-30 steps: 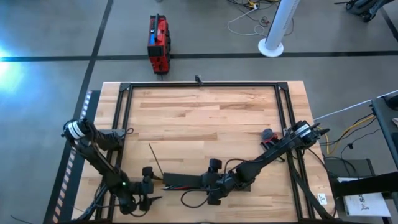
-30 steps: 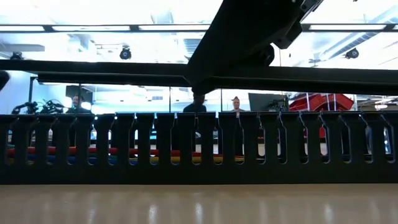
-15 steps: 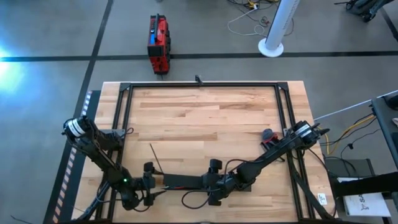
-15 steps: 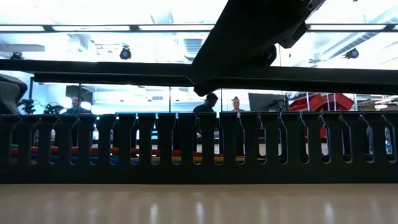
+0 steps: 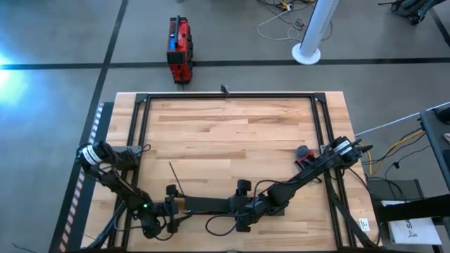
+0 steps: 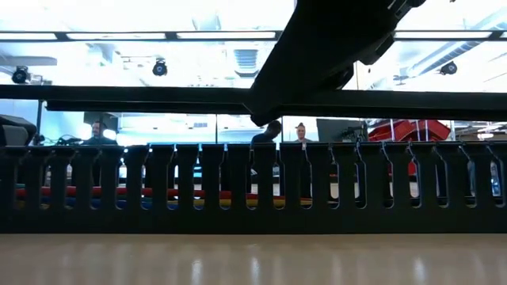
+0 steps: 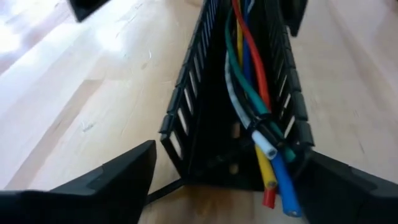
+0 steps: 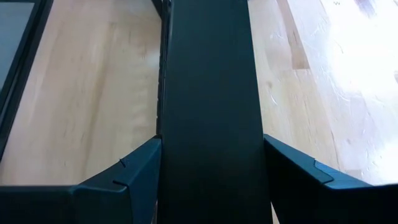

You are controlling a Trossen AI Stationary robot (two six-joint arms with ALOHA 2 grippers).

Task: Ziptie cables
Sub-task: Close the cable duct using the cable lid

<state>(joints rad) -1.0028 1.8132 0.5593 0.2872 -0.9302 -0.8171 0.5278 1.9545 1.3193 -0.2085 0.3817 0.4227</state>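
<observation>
Cables (image 7: 249, 93), thin plastic-sheathed wires in red, green, blue, yellow and white, lie bunched along the inside of a slotted black duct (image 7: 205, 112) near the table's front edge, and both claws are at that duct. From above, the left gripper (image 5: 171, 211) sits at the duct's left end and the right gripper (image 5: 241, 206) further along it, well apart from the left one, the dark channel running between them over the pale, grained wooden table (image 5: 225, 133). Behind the right claw's arm, close to the table's right rail, lies a small dark tangle with a red clip (image 5: 303, 153). At table height, the duct (image 6: 253, 190) fills the width as a comb of squared matte teeth, with red, blue and yellow strands showing through the slots; a dark arm crosses overhead, and people stand in the room beyond. Past the left claw's own fingers (image 7: 106, 180), which stand spread wide on either side of the duct's open mouth and hold nothing, the cut wire tips poke out just ahead of the claw; it seems lined up to close on the duct's end. Past the right claw's fingers (image 8: 124, 180), a flat, smooth black bar (image 8: 208, 112) fills the gap between them with both fingers against its edges, probably to steady the duct.
</observation>
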